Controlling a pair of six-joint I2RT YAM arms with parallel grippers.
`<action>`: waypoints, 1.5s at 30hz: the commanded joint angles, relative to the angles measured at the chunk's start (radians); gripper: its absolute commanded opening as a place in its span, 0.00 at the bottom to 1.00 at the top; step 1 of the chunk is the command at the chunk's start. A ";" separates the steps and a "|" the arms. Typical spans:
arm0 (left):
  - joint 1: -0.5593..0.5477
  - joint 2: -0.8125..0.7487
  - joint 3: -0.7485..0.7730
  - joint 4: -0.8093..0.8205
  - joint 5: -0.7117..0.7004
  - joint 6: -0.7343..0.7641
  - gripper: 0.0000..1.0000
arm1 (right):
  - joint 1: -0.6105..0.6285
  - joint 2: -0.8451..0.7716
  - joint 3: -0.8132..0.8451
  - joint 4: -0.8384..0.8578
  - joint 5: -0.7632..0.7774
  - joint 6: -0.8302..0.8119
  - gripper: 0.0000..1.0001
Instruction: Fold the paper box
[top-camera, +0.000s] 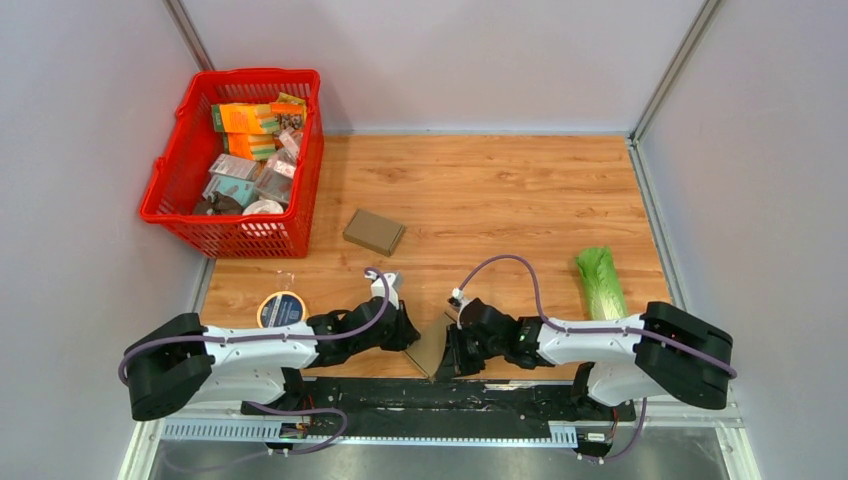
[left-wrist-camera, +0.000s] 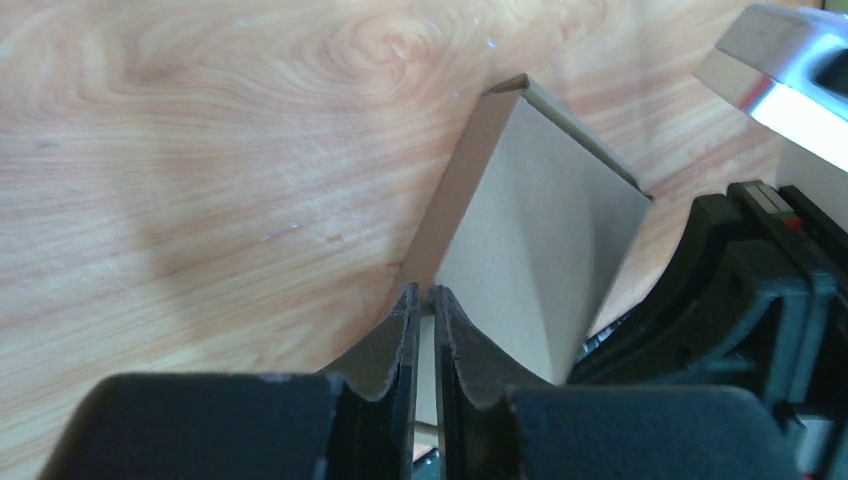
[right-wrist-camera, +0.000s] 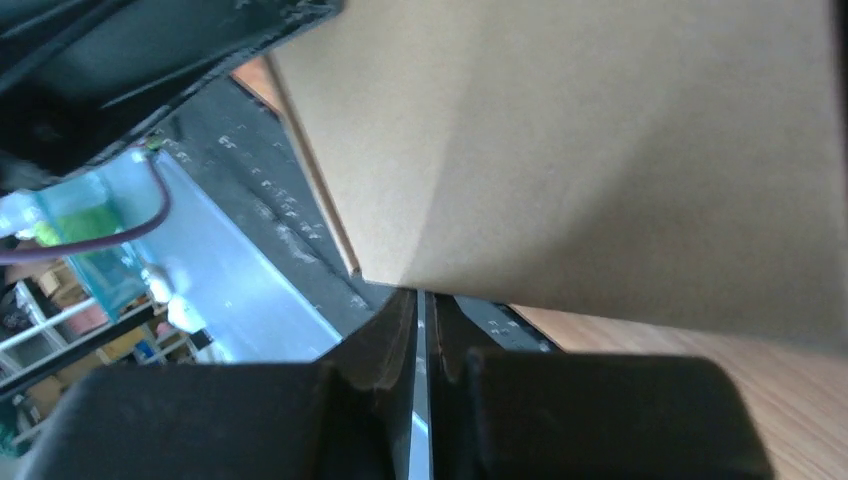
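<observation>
**Near edge of the surface (top-camera: 480, 190): left gripper (left-wrist-camera: 425, 293) and right gripper (right-wrist-camera: 421, 294) both closed against the paper box (left-wrist-camera: 545, 245)**

Left gripper jaws stand almost together, pressing against one edge of the brown card. Right gripper jaws are equally narrow on the opposite edge. The paper box is held tilted between the two, off flat, with a shadow across its panel. A tape roll (top-camera: 281, 309) lies just behind the left arm. Farther out sits a small closed carton (top-camera: 374, 231). A red basket (top-camera: 178, 168) of packets stands far left. A green leafy vegetable (top-camera: 600, 282) lies right.
</observation>
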 joint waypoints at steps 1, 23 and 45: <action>-0.047 -0.008 -0.020 -0.024 0.116 -0.015 0.15 | -0.046 0.022 0.035 0.460 0.235 0.108 0.10; 0.023 -0.169 0.312 -0.605 -0.067 0.335 0.40 | -0.288 -0.246 0.122 -0.306 0.110 -0.276 0.42; 0.185 0.291 0.378 -0.370 0.102 0.294 0.12 | -0.260 0.252 0.365 -0.123 0.061 -0.308 0.02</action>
